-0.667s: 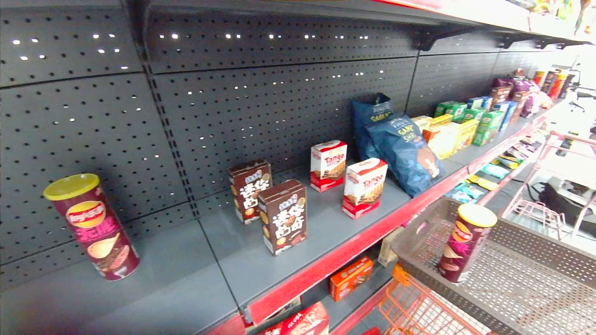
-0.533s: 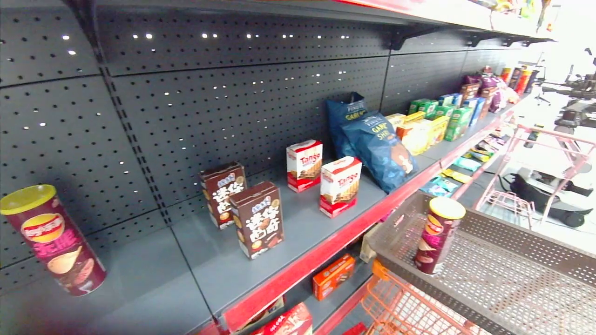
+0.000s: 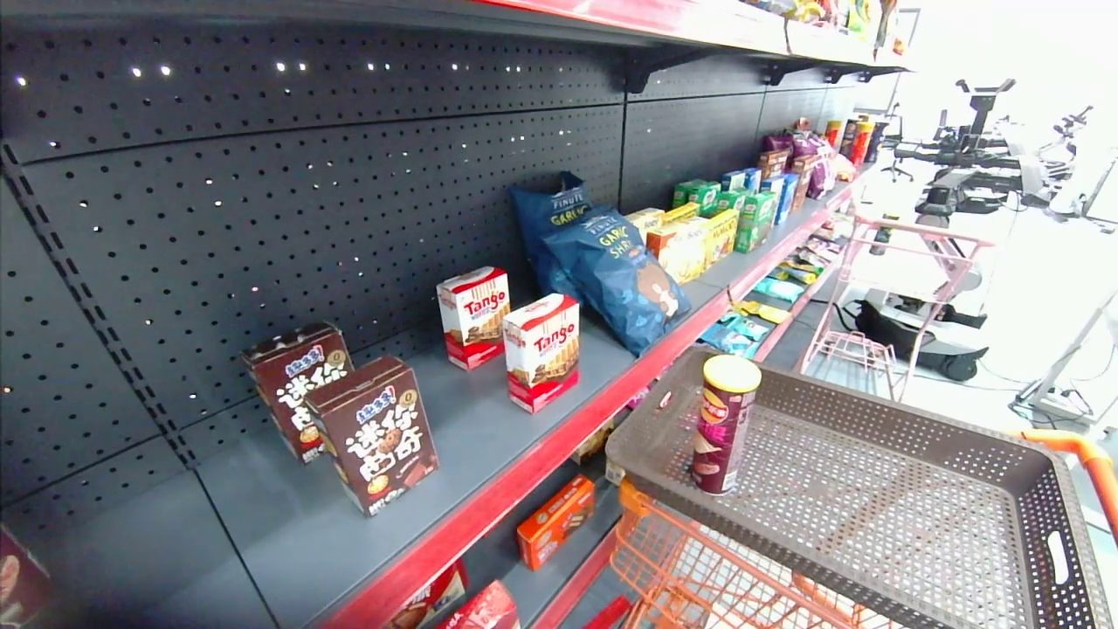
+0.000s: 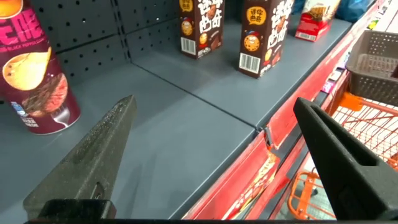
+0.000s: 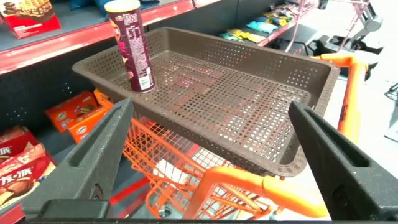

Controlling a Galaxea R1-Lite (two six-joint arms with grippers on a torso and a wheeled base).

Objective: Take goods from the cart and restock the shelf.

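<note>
Head view swung right since the earlier frames, so the whole shelf (image 3: 262,524) slid left in it; the goods themselves hadn't moved. You had the left gripper (image 4: 212,106) spread wide and empty over the shelf board, with the shelved chip can (image 4: 34,68) upright just outside one finger. Your right gripper (image 5: 211,107) was also spread wide and empty, short of the brown basket (image 5: 249,87) on the cart (image 5: 292,183). The remaining chip can (image 5: 132,46) stood upright ahead of it, in the basket's far corner by the shelf.
</note>
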